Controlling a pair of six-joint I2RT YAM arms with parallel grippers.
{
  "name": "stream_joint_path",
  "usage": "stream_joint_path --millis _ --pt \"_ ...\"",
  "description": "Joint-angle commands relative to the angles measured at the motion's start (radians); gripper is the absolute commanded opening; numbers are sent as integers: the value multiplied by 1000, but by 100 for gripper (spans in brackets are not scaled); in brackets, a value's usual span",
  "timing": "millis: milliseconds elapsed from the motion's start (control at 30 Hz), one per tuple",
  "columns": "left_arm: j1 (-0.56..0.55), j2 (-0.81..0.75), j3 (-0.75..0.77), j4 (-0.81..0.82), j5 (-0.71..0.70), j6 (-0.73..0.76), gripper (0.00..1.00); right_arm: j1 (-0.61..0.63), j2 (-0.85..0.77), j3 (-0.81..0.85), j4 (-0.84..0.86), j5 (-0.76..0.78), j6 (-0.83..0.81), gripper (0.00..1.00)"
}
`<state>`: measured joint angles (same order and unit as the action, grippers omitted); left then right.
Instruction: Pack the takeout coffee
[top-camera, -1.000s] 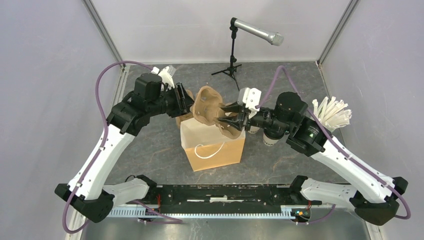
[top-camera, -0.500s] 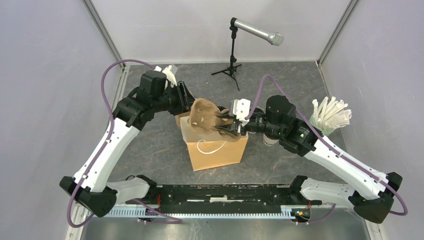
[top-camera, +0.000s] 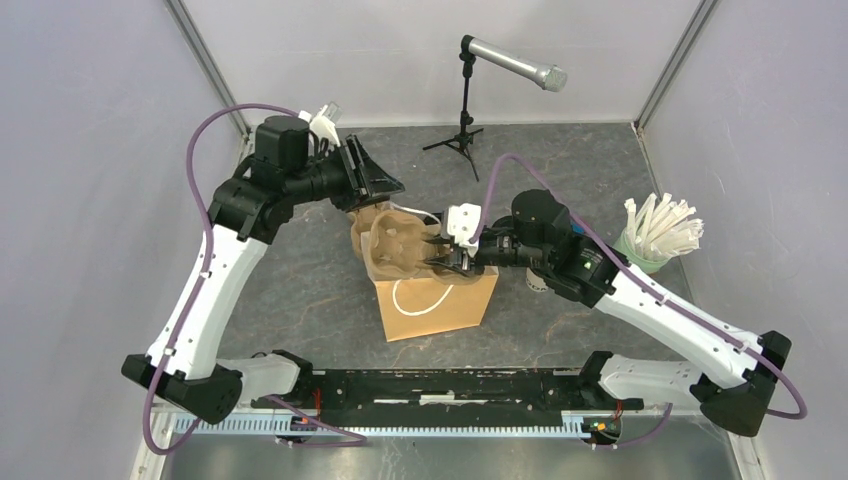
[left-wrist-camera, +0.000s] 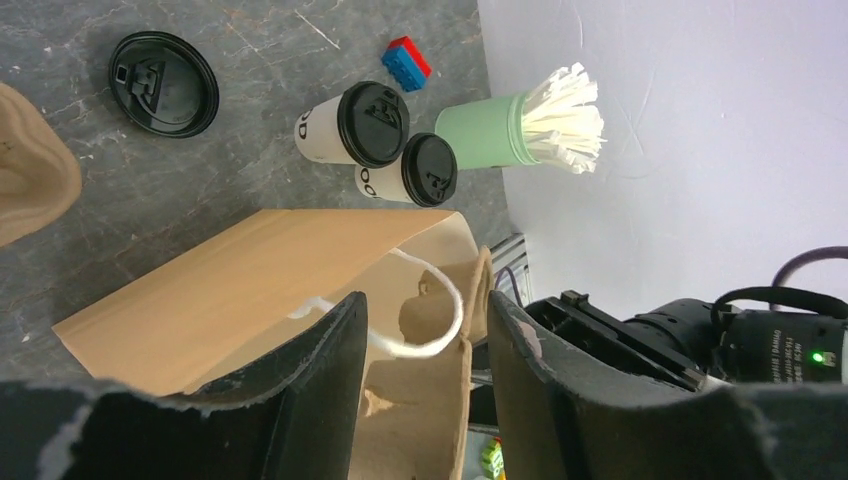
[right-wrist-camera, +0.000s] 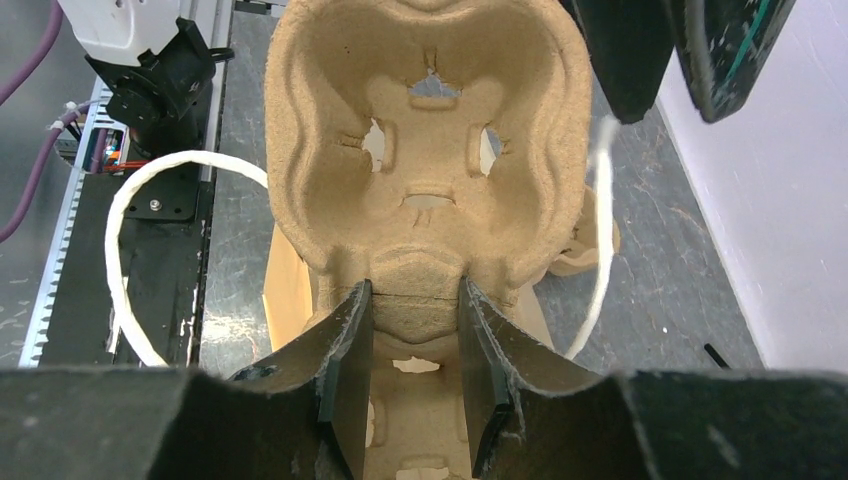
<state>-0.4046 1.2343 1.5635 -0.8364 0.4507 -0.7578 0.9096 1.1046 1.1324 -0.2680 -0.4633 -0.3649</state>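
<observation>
Right jaws clamp the carrier rim at the bag mouth; left jaws gape, empty. Beyond them, both coffee cups wait on the surface, unpacked.

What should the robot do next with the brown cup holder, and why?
Probably lower the right end effector a little, so the cup carrier it grips sinks into the paper bag. The carrier hangs tilted over the bag's open mouth and seems not to be seated inside yet. The lidded coffee cups sit on the table.
</observation>
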Motion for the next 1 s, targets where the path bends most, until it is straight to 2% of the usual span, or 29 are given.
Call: stream_joint_path --millis 0,167,500,700,967 --pt "40 -17 86 -120 46 -16 55 5 20 61 2 20 -7 38" --pt "91 -28 161 -326 -76 68 56 5 15 83 60 89 28 38" --pt "107 -86 145 -504 -175 112 57 5 61 129 97 87 75 39" --pt "108 -142 77 -508 -116 74 57 5 74 138 128 90 89 39" --pt "107 -232 -118 -376 35 -32 55 5 52 79 65 67 35 39"
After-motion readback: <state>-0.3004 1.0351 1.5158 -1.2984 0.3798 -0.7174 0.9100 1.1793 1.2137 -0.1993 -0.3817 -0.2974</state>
